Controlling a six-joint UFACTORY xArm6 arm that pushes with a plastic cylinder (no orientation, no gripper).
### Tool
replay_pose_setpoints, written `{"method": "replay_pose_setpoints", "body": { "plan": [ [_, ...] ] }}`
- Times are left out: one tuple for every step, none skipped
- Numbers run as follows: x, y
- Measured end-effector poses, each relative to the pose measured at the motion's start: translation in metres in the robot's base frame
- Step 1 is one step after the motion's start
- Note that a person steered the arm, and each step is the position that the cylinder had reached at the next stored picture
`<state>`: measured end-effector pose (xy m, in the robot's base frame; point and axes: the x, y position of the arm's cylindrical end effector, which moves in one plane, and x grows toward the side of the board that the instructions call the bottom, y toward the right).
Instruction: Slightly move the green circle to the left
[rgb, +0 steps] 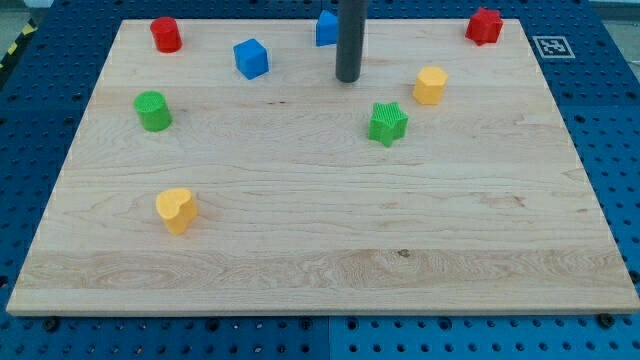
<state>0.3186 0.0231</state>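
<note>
The green circle (153, 110) stands at the view's left side of the wooden board (320, 230). My tip (347, 78) touches the board near the view's top centre, far to the right of the green circle. It is right of the blue cube (251, 58), just below another blue block (326, 28) partly hidden by the rod, and up and left of the green star (387, 123).
A red cylinder (165, 34) is at the top left and a red star-like block (484, 26) at the top right. A yellow hexagon (430, 85) lies right of my tip. A yellow heart (176, 209) lies at the lower left.
</note>
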Motion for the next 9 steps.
{"method": "replay_pose_setpoints", "body": {
  "plan": [
    [0.018,-0.024],
    [0.035,-0.056],
    [0.042,-0.073],
    [0.042,-0.073],
    [0.043,-0.082],
    [0.046,-0.115],
    [0.046,-0.145],
    [0.046,-0.183],
    [0.046,-0.201]
  ]
}}
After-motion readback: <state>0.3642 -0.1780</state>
